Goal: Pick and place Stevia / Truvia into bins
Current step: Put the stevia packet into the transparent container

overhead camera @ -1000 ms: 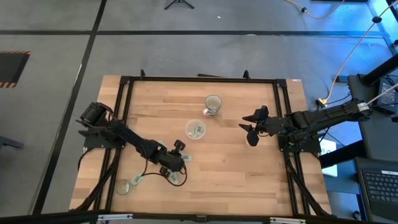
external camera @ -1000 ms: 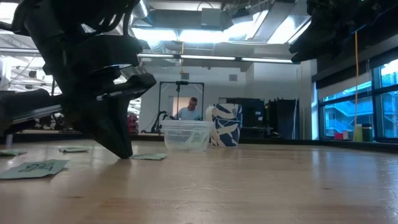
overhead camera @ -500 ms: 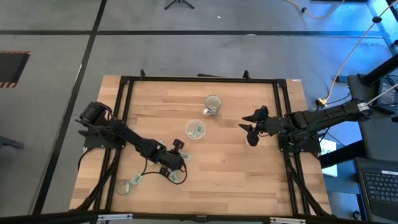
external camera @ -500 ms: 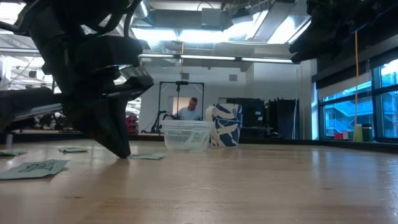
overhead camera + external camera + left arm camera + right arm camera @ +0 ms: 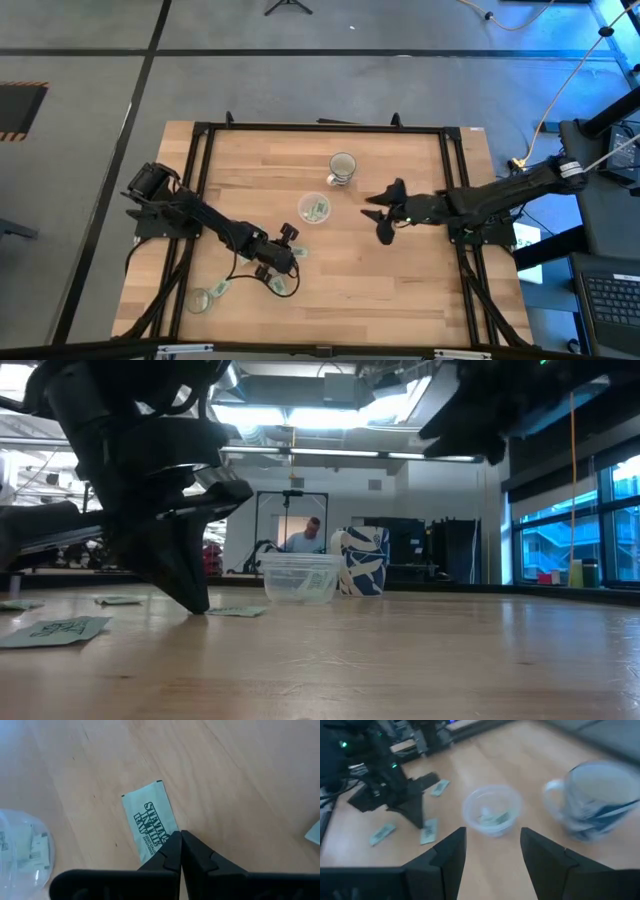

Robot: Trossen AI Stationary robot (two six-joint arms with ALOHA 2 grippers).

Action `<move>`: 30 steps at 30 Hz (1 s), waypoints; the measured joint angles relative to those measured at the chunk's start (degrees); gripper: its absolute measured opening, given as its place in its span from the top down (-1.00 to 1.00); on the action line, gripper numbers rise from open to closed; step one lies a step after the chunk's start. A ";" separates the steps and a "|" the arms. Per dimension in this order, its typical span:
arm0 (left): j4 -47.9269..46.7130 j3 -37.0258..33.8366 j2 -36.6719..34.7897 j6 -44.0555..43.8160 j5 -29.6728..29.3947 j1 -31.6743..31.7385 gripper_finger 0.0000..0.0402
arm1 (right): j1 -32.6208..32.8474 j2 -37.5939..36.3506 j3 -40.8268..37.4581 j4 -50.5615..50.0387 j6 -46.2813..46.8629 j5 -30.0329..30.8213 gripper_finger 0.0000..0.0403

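Left gripper (image 5: 181, 836) fingers clenched on pale green paper sachet (image 5: 151, 822), near small clear round plastic cup (image 5: 314, 209). Right gripper (image 5: 491, 845) fingers released, raised beside cup.

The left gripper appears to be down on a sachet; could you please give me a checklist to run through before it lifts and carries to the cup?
1. Left gripper shut on the sachet: ok, its tips meet over the sachet's near end.
2. Grip firm enough to lift: cannot tell; the sachet lies flat on the table.
3. Only one sachet at the tips: ok.
4. Cup upright with room: ok, only a few sachets inside.
5. Way to the cup free: cannot tell; the right gripper, open and raised, hovers beside the cup.
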 joint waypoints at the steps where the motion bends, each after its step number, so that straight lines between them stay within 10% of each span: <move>1: 0.00 0.00 0.00 0.46 0.24 0.19 0.99 | -0.01 1.86 0.00 1.72 1.25 -1.05 0.05; 12: 1.71 0.22 2.07 14.44 3.63 2.26 0.99 | 1.36 18.26 0.00 18.99 5.35 -3.31 0.05; 30: 11.57 0.09 5.03 24.62 6.87 6.49 0.99 | 1.14 32.87 5.63 20.65 26.27 -8.96 0.05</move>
